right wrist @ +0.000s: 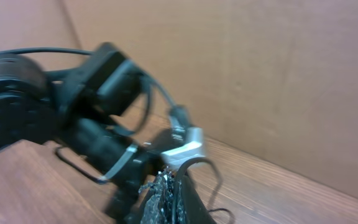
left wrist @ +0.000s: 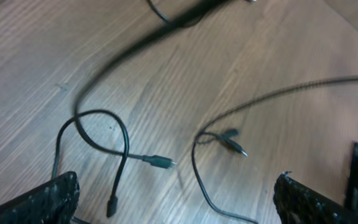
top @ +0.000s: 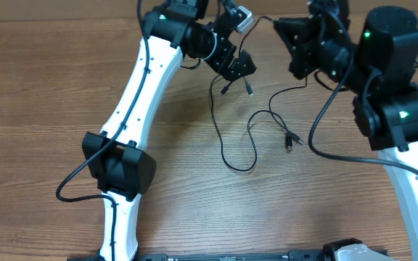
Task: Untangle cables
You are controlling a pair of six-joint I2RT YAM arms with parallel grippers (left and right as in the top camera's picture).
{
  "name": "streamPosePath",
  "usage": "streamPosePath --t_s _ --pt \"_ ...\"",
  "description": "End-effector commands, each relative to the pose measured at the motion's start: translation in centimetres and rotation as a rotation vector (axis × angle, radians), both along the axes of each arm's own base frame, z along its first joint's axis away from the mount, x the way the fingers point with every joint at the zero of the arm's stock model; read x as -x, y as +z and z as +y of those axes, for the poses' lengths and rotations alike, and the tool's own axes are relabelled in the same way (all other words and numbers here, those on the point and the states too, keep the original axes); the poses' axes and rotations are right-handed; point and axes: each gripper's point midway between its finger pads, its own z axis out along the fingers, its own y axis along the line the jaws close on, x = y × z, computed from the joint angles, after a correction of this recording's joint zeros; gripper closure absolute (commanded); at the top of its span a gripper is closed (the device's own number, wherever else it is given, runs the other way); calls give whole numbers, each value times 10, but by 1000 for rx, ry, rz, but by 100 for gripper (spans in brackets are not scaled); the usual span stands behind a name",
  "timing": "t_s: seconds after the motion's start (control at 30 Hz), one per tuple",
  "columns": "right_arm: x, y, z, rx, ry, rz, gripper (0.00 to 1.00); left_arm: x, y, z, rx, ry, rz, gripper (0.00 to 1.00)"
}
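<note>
Thin black cables point(top: 236, 165) lie as wavy strands on the wooden table between the arms. Two plug ends point(top: 250, 91) lie under my left gripper point(top: 236, 59), and another pair point(top: 293, 141) lies to the right. In the left wrist view my left gripper point(left wrist: 179, 208) is wide open above a looped cable point(left wrist: 124, 144) with its plug point(left wrist: 161, 163); nothing sits between the fingers point(left wrist: 48, 199). My right gripper point(top: 279, 27) is raised at the back. Its fingers point(right wrist: 160, 196) are shut on one thin cable point(right wrist: 199, 163), which arches up out of them.
The white left arm point(top: 133, 101) curves across the left half of the table. Its thicker black arm cable point(top: 75, 181) loops out at its elbow. The right arm point(top: 394, 109) stands at the right edge with its own thick cable point(top: 325, 109). A brown wall point(right wrist: 260, 74) stands behind the table.
</note>
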Motion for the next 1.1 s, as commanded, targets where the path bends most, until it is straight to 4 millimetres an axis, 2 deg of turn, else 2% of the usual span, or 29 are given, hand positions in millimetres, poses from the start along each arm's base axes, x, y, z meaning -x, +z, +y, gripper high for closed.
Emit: streamPosePath --t_s 0.0,0.1,0.3,0.47,0.67,0.87,1.07 --pt "-1 21 -25 -49 -65 -19 96 16 17 0 83 -133 -32 0" --pt "0 22 -34 -67 -45 -11 96 17 14 6 67 -141 -37 0" --pt "24 29 -15 -114 176 -17 96 -1 23 6 96 -83 -72 0" --pt "39 33 -3 -125 290 -28 96 -23 36 1 154 32 -69 0" --pt "59 38 10 -147 430 -40 96 -50 28 12 72 274 -47 0" --pt "70 45 16 -161 511 -67 96 -55 18 16 18 318 -66 0" --pt "84 54 21 -173 606 -107 96 -51 9 10 -3 313 -53 0"
